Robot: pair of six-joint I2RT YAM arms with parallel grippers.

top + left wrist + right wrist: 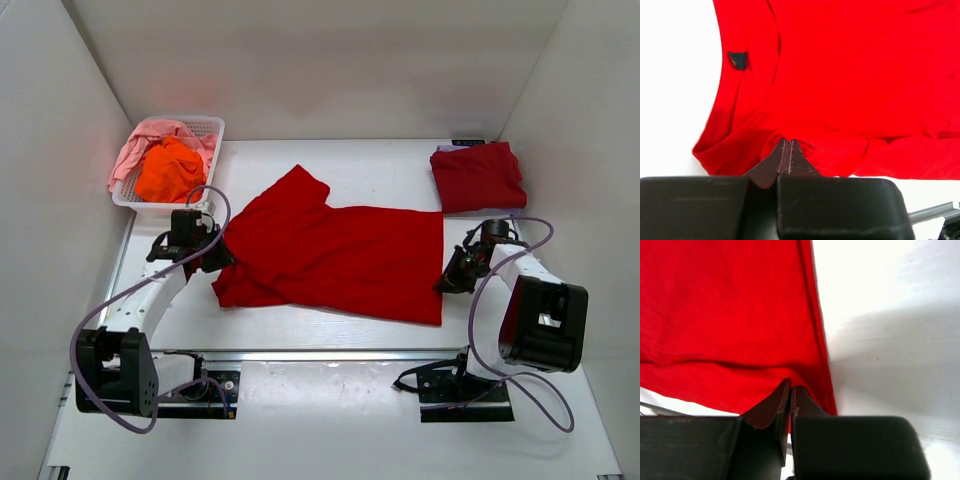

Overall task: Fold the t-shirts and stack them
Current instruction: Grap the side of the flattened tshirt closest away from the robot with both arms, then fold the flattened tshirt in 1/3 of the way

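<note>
The left gripper point(788, 150) has its fingers pressed together, clamped on a bunched fold at the left edge of the bright red shirt point(335, 255). A small black label point(737, 60) sits inside the collar just beyond that fold. The right gripper point(790, 390) is likewise closed tight, pinching the same shirt at its right hem, close to the near corner. From the wrist view the hem edge runs straight away from the fingertips.

The bright red shirt lies spread across the middle of the table point(370, 165), stretched between the two arms, with one sleeve pointing toward the back. A folded crimson shirt point(478, 175) rests at the back right, just beside the red shirt's far right corner. At the back left a white basket point(205, 128) holds an orange shirt point(170, 168) and a pink shirt point(135, 150).

Bare table shows behind the spread shirt and in a narrow strip along its near edge. White walls close in the left, right and back sides.
</note>
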